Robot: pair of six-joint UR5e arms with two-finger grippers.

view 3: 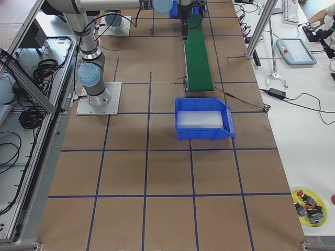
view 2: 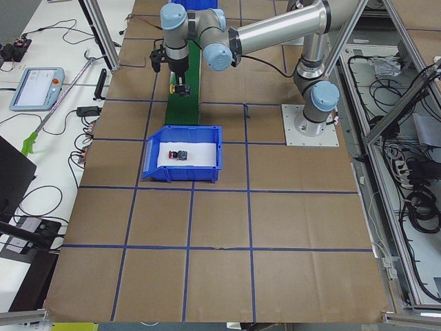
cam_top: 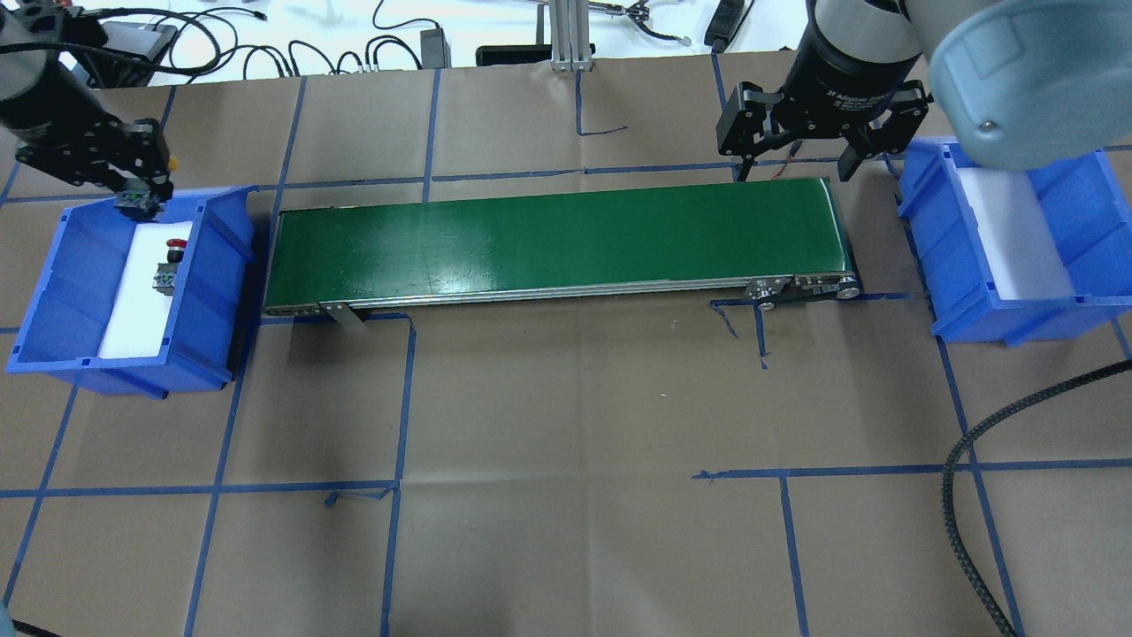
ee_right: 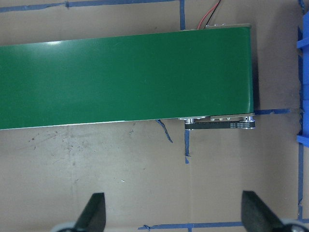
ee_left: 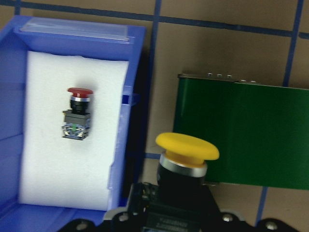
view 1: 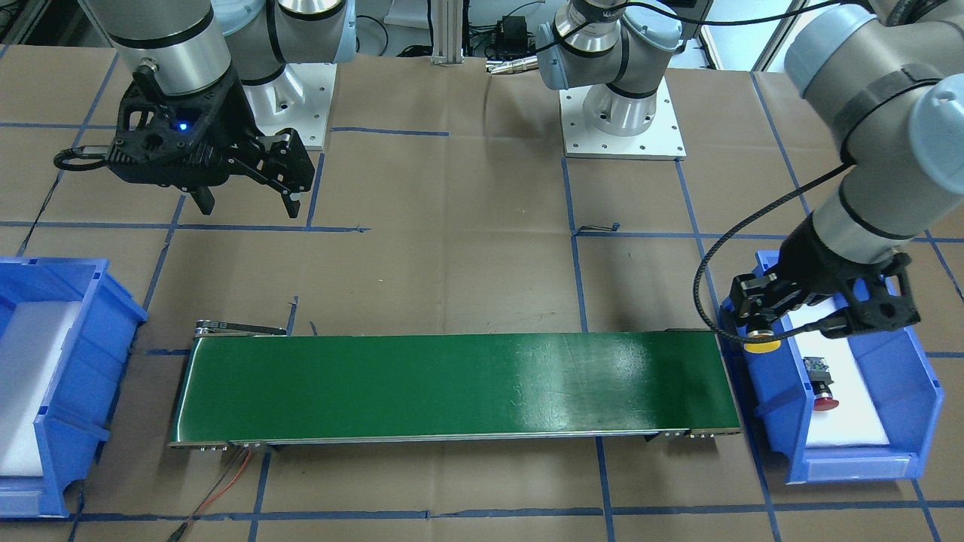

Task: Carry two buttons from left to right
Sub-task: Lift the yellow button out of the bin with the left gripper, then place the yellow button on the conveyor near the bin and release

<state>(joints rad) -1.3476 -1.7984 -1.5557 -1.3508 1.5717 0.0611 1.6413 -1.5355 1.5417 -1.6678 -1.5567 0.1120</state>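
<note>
My left gripper [view 1: 759, 330] is shut on the yellow-capped button [view 1: 762, 345] and holds it raised over the edge of the left blue bin [view 1: 928, 391], on the conveyor side. In the left wrist view the yellow cap [ee_left: 187, 146] hangs over the gap between the bin [ee_left: 130, 63] and the green belt [ee_left: 246, 135]. The red-capped button [ee_left: 77, 113] lies on its side on the white foam in that bin; it also shows in the overhead view [cam_top: 171, 259]. My right gripper [cam_top: 791, 164] is open and empty, beside the belt's other end.
The green conveyor [cam_top: 548, 239] runs between the two bins. The right blue bin [cam_top: 1083, 208] holds only white foam. A black cable [cam_top: 973, 495] loops over the table's near right. Red and black wires [view 1: 226, 482] trail from the conveyor.
</note>
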